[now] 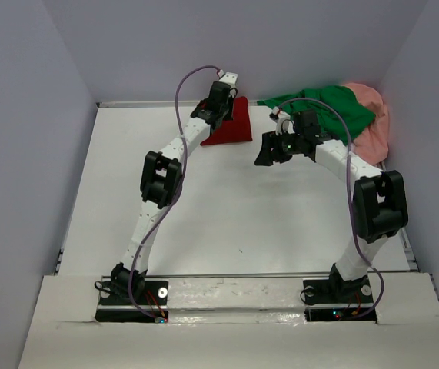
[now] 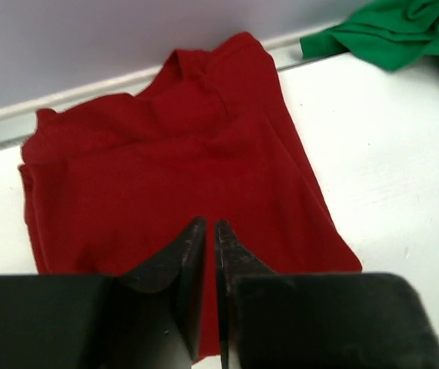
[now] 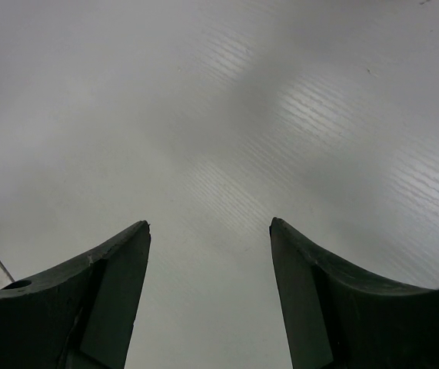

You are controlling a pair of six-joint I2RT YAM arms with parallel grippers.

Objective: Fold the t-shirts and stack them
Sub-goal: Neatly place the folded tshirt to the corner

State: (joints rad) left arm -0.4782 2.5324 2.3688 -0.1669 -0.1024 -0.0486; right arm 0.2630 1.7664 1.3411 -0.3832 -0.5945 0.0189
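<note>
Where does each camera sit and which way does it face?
Top external: above and behind the bases, looking down on the table; left arm and right arm show whole.
Left wrist: on the left arm, facing the back wall across the dark red t-shirt; left gripper nearly closed at bottom.
Right wrist: aimed down at the bare table; right gripper open at bottom.
Shared: top and left wrist both see that shirt and the green t-shirt.

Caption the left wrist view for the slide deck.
Left claw nearly closed over the near edge of the dark red t-shirt, green t-shirt at upper right.
</note>
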